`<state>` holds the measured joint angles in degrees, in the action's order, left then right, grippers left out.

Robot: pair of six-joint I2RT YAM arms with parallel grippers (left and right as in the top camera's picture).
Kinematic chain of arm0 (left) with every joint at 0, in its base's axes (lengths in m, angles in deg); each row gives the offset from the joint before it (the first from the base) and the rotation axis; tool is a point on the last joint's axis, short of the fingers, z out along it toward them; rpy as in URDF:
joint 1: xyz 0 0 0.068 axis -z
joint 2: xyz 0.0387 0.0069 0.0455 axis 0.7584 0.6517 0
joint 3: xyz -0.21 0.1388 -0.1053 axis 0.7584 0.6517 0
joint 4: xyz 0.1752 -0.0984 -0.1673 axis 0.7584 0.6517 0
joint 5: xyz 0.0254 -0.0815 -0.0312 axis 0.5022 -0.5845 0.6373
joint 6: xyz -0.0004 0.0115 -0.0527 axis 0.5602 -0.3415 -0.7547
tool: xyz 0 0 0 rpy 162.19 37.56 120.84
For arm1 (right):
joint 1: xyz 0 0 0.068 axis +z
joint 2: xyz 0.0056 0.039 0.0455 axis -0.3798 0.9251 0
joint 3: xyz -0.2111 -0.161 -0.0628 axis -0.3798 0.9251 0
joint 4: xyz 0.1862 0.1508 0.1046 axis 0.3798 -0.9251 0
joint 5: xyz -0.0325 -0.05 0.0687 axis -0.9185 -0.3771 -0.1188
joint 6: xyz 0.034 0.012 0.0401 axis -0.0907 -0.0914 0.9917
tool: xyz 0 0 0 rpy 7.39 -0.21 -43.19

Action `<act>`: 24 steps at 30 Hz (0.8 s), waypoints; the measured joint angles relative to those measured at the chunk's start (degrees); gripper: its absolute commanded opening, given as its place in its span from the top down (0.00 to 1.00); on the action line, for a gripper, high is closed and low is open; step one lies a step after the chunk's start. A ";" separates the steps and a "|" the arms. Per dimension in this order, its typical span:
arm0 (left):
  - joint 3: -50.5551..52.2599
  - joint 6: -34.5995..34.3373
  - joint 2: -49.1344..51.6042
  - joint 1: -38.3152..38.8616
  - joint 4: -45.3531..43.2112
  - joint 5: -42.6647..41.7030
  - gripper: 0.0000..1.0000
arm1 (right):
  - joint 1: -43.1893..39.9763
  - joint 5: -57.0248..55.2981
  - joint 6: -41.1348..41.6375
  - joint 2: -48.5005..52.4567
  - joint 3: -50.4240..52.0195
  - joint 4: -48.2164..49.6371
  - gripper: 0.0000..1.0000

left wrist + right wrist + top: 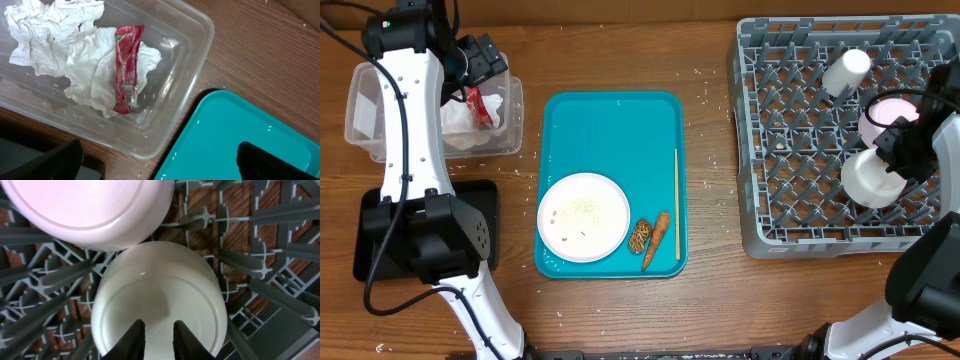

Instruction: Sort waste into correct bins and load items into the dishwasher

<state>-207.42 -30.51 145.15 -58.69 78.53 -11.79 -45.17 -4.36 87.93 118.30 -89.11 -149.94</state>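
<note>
My left gripper [483,60] hovers over the clear tub [365,120], open wide and empty [160,167]. The tub [190,65] holds crumpled white paper [82,75] and a red wrapper [127,70]. On the teal tray [610,120] lie a white plate [583,216] with rice grains, a brown lump [640,236], a carrot stick [656,240] and a chopstick [676,205]. My right gripper [894,158] is over the dish rack [760,200]. Its fingers [159,326] are nearly together, holding nothing, just above the base of an upturned white bowl [160,285].
A pinkish bowl [85,210] sits in the rack beside the white one, and a white cup [845,70] lies farther back. The black tray [486,196] lies under the left arm's elbow. Rice grains are scattered on the wooden table.
</note>
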 measured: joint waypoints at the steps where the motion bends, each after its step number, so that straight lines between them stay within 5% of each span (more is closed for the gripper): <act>1: 0.00 0.00 0.00 0.00 -0.04 -0.02 0.00 | -0.07 -0.02 0.00 0.00 0.63 0.57 0.78; 12: 0.00 0.00 0.00 0.00 -0.02 0.00 0.00 | -0.59 0.11 0.00 -0.11 2.58 2.45 0.80; 18: 0.00 0.00 0.00 0.00 0.00 -0.02 0.00 | -0.68 0.94 0.00 -0.11 -0.11 -4.13 0.79; 24: 0.00 0.00 0.00 0.00 -0.02 -0.02 0.00 | 1.64 7.19 -0.94 -4.76 -6.25 -8.00 0.60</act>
<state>-207.42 -30.51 145.15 -58.69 78.51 -11.82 -43.53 2.84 86.99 113.53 -95.36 -157.94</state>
